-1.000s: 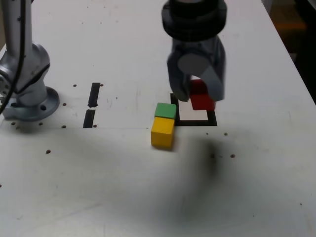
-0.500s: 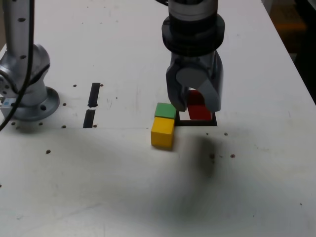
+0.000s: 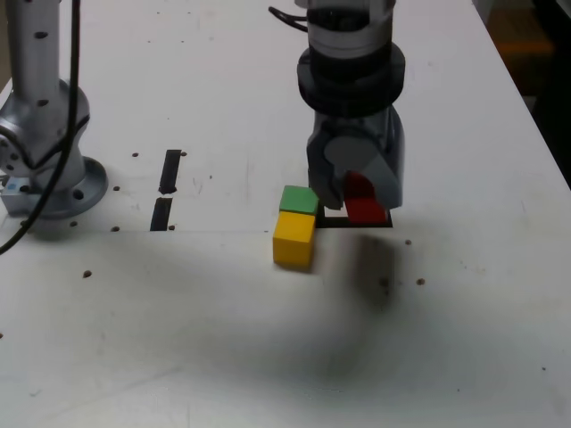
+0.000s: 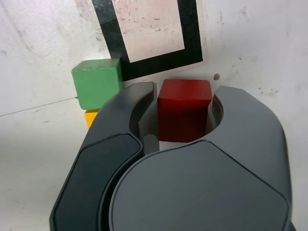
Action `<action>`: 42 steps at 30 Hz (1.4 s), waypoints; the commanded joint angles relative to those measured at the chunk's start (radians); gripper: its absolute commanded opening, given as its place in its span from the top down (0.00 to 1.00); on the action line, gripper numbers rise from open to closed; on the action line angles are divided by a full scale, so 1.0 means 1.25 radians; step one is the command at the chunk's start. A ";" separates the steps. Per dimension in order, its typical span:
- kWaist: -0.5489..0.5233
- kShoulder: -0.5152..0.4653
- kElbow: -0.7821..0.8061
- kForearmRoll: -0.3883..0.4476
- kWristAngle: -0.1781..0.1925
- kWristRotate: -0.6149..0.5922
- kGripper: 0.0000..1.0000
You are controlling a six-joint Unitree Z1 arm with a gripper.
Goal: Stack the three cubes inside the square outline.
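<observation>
The grey two-fingered gripper (image 3: 355,189) stood just outside the thick black square outline (image 4: 147,33) on the white table (image 3: 464,321), its jaws closed snugly on the small red cube (image 4: 185,109). Whether that cube touched the table I could not tell. The small green cube (image 3: 299,200) sat just beside the outline, and the yellow cube (image 3: 293,240) touched the green one on the side away from the outline.

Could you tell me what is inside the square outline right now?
Only bare white floor shows inside the outline in the wrist view; the red cube, in the hand, is outside it.
</observation>
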 commanded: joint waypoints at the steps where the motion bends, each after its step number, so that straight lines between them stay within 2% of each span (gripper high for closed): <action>1: 0.001 0.005 0.008 -0.013 0.001 0.000 0.86; 12: 0.016 0.007 0.069 0.012 0.014 -0.015 0.86; 17: 0.017 0.006 0.071 0.071 0.009 -0.015 0.86; 23: 0.020 -0.001 0.053 0.174 -0.016 -0.012 0.86; 25: 0.020 -0.003 0.042 0.188 -0.018 -0.011 0.86; 27: 0.020 -0.005 0.023 0.192 -0.001 -0.011 0.86; 30: 0.020 -0.008 0.002 0.182 0.050 -0.018 0.85; 33: 0.020 -0.003 -0.003 0.166 0.082 -0.026 0.85; 38: 0.024 0.025 -0.012 0.139 0.086 -0.030 0.85; 42: 0.040 0.069 -0.035 0.145 0.087 -0.032 0.85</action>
